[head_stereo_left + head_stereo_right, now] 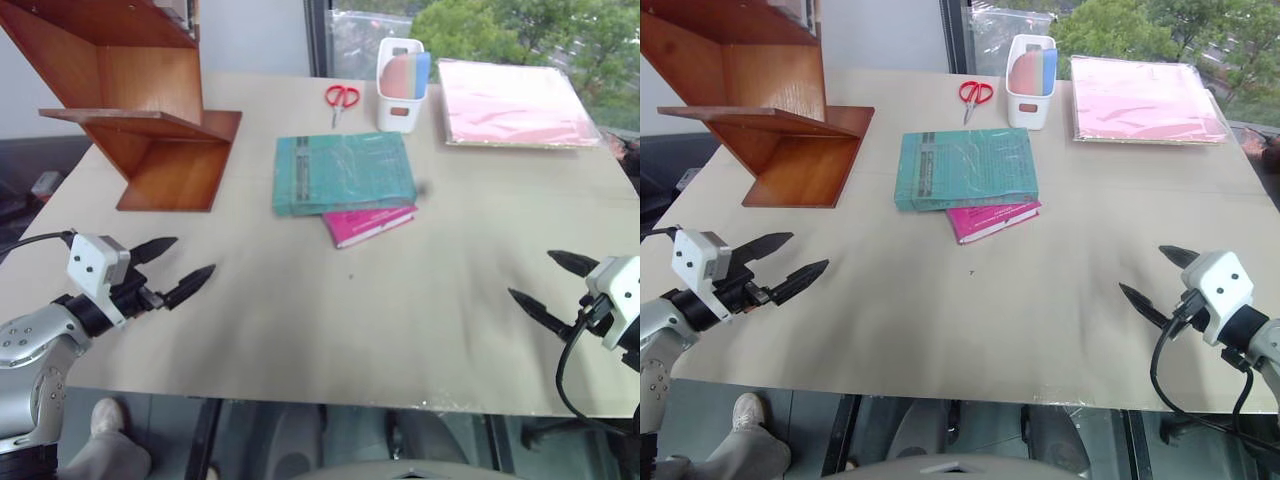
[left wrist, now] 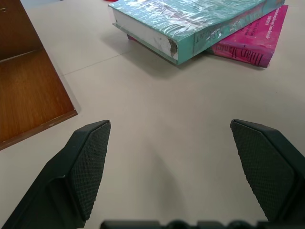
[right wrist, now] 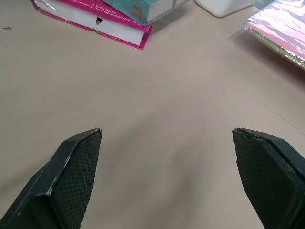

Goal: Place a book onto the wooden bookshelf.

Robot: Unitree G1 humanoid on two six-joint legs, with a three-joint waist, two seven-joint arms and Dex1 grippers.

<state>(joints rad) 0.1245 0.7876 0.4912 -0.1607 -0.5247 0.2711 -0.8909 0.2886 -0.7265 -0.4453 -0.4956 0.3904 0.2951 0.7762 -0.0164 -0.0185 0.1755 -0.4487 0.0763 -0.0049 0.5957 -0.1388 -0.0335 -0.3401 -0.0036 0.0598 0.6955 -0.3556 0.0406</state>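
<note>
Meanwhile, both claws, left claw and right claw, spread and empty, well short of the book atop a pink book.

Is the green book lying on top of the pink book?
Yes, the green book rests raised off the table with part of it covering the smaller pink book that sticks out beneath it.

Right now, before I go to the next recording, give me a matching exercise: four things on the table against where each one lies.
Things:
1. teal book
2. magenta book
3. red scissors
4. pink folder

Places:
A. far right corner of the table
B. partly under another book
C. between the wooden bookshelf and the white bin, near the far edge
D. mid-table, resting on top of another book

Pairs: 1-D, 2-B, 3-C, 4-A
</note>
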